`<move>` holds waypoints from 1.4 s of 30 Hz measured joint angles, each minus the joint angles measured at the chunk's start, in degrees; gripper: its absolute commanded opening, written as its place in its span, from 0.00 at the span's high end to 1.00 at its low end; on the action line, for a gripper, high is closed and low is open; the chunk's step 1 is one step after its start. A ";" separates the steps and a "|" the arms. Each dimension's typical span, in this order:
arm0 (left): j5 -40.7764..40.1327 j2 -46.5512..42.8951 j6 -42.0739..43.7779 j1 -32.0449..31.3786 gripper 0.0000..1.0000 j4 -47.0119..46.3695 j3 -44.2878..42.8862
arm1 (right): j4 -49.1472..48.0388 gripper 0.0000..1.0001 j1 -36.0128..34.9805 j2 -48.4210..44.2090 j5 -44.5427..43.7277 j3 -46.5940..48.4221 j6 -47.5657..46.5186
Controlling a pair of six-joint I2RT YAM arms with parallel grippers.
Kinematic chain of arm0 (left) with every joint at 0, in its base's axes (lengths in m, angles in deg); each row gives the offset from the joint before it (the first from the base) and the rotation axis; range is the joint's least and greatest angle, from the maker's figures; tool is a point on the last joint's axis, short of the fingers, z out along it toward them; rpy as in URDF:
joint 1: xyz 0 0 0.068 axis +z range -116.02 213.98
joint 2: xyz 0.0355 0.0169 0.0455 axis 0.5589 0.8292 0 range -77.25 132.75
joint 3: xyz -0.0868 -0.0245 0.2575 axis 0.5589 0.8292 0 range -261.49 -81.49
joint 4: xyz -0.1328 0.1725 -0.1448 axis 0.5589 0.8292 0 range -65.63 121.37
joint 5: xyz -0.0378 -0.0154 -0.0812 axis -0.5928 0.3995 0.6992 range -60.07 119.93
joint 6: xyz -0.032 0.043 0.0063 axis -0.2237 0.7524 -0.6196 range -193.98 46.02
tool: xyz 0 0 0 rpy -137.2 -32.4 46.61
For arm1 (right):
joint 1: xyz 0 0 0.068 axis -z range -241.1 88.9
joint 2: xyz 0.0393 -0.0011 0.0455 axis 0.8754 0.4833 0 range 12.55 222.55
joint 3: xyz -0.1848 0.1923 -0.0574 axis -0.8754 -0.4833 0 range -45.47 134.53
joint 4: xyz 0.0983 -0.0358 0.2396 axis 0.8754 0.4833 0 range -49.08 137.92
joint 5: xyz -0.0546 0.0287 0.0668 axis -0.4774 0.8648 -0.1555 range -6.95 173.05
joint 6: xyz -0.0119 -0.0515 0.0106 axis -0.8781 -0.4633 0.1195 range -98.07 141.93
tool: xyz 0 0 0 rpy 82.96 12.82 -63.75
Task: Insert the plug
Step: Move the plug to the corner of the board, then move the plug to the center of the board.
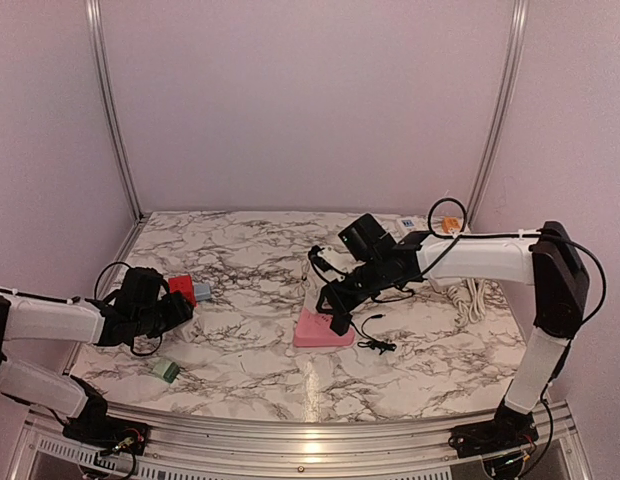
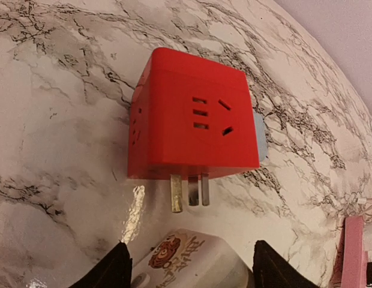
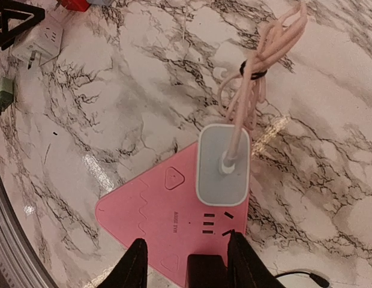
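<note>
A white plug [image 2: 192, 261] with a round printed sticker lies on the marble between my left gripper's [image 2: 195, 270] open fingers, with only slim gaps at its sides. Just beyond it stands a red cube socket [image 2: 195, 114], its prongs pointing at the plug. In the top view the left gripper [image 1: 185, 303] is at the left by the red cube [image 1: 180, 288]. My right gripper [image 3: 186, 252] hovers over a pink triangular power strip [image 3: 150, 210]. A black plug [image 3: 207, 273] sits between its fingers against the right one; whether it is gripped does not show.
A grey-white plug [image 3: 223, 165] with a bundled pink cable [image 3: 258, 66] is seated in the strip. A green block [image 1: 167, 370] lies near the front left. A black cable [image 1: 375, 345] lies right of the strip and a coiled white cord [image 1: 475, 290] at the right.
</note>
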 measured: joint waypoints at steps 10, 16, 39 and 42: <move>-2.62 -4.24 0.00 -3.63 0.01 4.92 -3.98 | 0.00 0.60 -0.39 0.59 0.17 0.02 -0.07; -5.07 -17.62 -0.15 -3.65 0.01 12.24 -6.16 | -0.02 0.60 -0.44 0.59 0.22 0.02 -0.13; -8.72 -21.70 -11.02 -15.80 0.01 35.95 1.31 | -0.85 0.60 -0.44 1.84 0.72 0.02 -0.35; -9.31 -20.70 -13.38 -20.06 0.01 35.82 1.31 | -0.85 0.60 -0.44 1.84 0.70 0.02 -0.46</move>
